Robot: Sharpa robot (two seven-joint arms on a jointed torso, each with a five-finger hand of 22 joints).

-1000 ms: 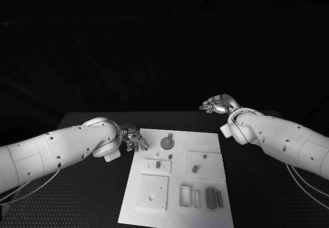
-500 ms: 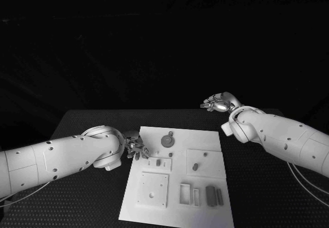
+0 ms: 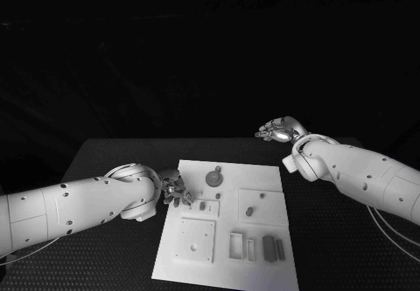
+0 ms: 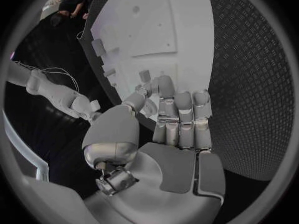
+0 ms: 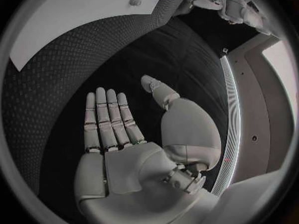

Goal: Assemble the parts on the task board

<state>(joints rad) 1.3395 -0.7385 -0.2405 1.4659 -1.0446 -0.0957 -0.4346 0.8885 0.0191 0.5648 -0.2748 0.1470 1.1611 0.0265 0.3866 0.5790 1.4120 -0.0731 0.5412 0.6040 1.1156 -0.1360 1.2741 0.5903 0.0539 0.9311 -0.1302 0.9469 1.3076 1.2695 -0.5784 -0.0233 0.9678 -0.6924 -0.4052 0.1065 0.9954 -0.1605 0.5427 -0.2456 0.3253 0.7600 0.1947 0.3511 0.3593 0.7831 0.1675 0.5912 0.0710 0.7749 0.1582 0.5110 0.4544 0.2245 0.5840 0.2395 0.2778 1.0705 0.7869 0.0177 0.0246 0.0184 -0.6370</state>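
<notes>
Black table point(image 3: 105, 157) w/ white task board point(image 3: 263, 182) lying mid-table, long side running from near edge toward far edge.

Left arm point(image 3: 79, 203) comes in low over table's left side; left hand point(image 3: 175, 191) sits at board's left edge, about level w/ the small raised plate. In left wrist view the left hand's fingers point(image 4: 181, 119) are bent and side by side, thumb apart, nothing held; tips are over the board's edge, contact w/ board can't tell.

Right arm point(image 3: 359, 173) crosses table's right side; right hand point(image 3: 278, 131) is raised beyond board's far right corner, by table's far edge. Right wrist view: palm flat, fingers point(image 5: 109, 119) extended, thumb splayed, empty, well apart from board.

On board, large to small: square plate w/ holes point(image 3: 194, 240) near the near left corner; square plate point(image 3: 263, 208) by right edge w/ a small dark part point(image 3: 249, 212) on it; slotted frames and dark bars point(image 3: 267, 248) by near edge; small raised plate point(image 3: 203, 208) w/ a peg; round gear part point(image 3: 213, 179) near far edge; tiny dark part point(image 3: 217, 196) just nearer than the gear.
</notes>
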